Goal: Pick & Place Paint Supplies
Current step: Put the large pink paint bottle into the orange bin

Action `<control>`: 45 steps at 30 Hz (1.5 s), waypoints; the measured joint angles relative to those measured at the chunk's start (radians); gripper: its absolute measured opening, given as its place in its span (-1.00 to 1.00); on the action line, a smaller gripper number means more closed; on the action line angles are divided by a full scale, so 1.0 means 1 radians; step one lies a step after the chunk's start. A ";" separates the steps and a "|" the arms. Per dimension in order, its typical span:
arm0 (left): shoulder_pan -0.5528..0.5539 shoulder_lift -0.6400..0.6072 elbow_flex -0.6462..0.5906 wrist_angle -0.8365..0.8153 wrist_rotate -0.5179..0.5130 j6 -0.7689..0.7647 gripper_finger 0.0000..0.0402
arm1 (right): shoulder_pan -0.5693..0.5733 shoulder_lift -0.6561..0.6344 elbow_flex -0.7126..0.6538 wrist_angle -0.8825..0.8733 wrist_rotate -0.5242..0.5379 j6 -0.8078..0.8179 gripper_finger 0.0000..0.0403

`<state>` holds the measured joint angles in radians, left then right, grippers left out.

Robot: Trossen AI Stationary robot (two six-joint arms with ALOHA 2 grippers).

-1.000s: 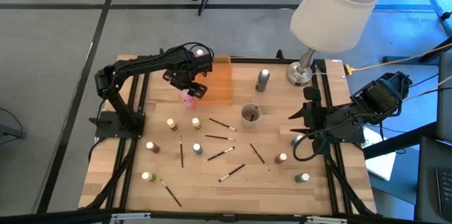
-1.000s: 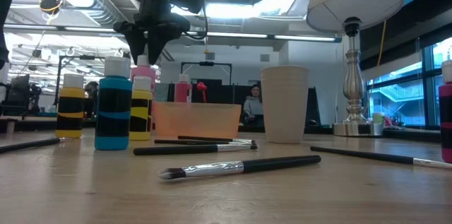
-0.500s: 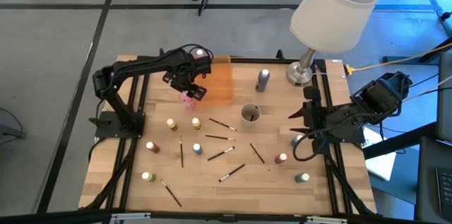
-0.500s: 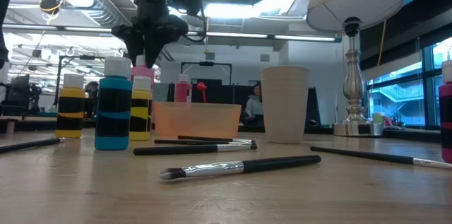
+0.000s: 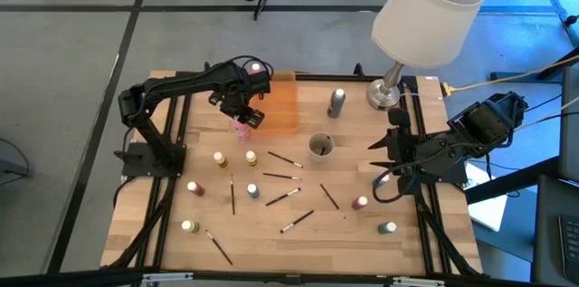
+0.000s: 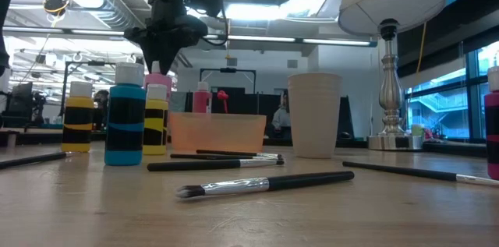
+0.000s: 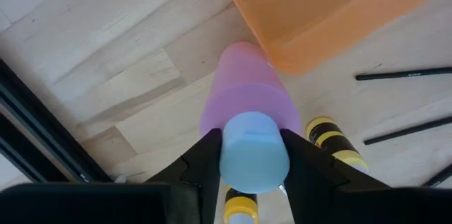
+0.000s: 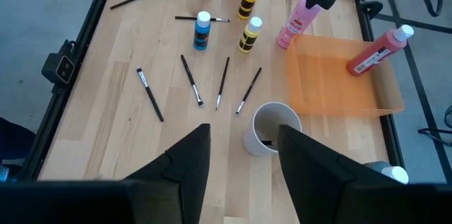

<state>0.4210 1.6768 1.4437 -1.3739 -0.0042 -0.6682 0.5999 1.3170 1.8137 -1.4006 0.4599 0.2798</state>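
Left gripper [image 7: 253, 155] over the pink bottle [image 7: 246, 104], upper-left of centre in the high view, just beside the near-left corner of the orange tray [image 7: 332, 12]. Dark fingers [image 7: 201, 164] pressed against both sides of the bottle's pale cylindrical cap, pinching it; smooth matte pink plastic body standing on the light wood table [image 5: 271, 233]. Tray flat, translucent, rounded corners; a red bottle [image 8: 374, 51] lying tilted inside it. Right gripper [image 8: 240, 146] parked at the right edge of the table, fingers spread, nothing between them. Round pale cup [image 5: 320, 147] mid-table with something dark inside. Thin dark-handled brushes [image 5: 282, 196] with pale tips scattered flat across the centre and lower half; small banded bottles, yellow [image 5: 251, 157] and blue [image 5: 253, 191] among them, upright around them. Grey bottle [image 5: 337, 101] upright near the metal lamp base [image 5: 384, 95], upper right
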 joint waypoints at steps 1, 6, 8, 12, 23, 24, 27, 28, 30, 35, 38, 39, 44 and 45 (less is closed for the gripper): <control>0.000 0.000 0.000 0.000 0.001 0.002 -0.41 | 0.000 0.000 0.000 0.000 0.000 0.000 -0.16; 0.001 0.001 0.000 -0.002 0.018 0.047 -0.41 | 0.000 0.000 0.000 0.002 0.000 0.000 -0.16; 0.000 0.000 -0.001 -0.013 0.017 0.051 -0.41 | 0.000 0.000 0.000 0.003 0.000 0.000 -0.16; 0.000 -0.022 0.002 -0.034 0.016 0.053 -0.41 | 0.000 0.000 0.000 0.006 0.000 0.000 -0.16; -0.019 -0.057 0.133 -0.197 -0.033 0.031 -0.41 | 0.000 0.000 0.000 0.032 0.000 -0.011 -0.16; -0.023 -0.059 0.151 -0.198 -0.033 0.035 -0.41 | 0.000 0.000 0.000 0.033 0.000 -0.011 -0.16; -0.033 -0.062 0.201 -0.197 -0.039 0.038 -0.41 | 0.000 0.000 0.000 0.038 -0.015 -0.011 -0.16; -0.033 -0.065 0.220 -0.198 -0.046 0.038 -0.41 | 0.000 0.000 0.000 0.039 -0.017 -0.009 -0.16; -0.033 -0.070 0.252 -0.197 -0.052 0.037 -0.41 | 0.000 0.000 0.000 0.039 -0.020 -0.001 -0.16; -0.025 -0.068 0.292 -0.197 -0.049 0.038 -0.41 | 0.001 0.000 0.000 0.039 -0.040 0.027 -0.16; -0.014 -0.068 0.309 -0.199 -0.042 0.051 -0.41 | 0.001 0.000 0.000 0.038 -0.046 0.034 -0.16; -0.009 -0.068 0.318 -0.199 -0.040 0.052 -0.41 | 0.001 0.000 0.000 0.038 -0.046 0.035 -0.16; 0.030 -0.068 0.355 -0.199 -0.056 0.085 -0.41 | 0.001 0.000 0.000 0.044 -0.046 0.036 -0.16; 0.038 -0.068 0.364 -0.198 -0.060 0.089 -0.41 | 0.001 0.000 0.000 0.044 -0.046 0.038 -0.16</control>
<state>0.4592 1.6089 1.8081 -1.5724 -0.0639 -0.5795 0.6006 1.3170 1.8137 -1.3567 0.4141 0.3179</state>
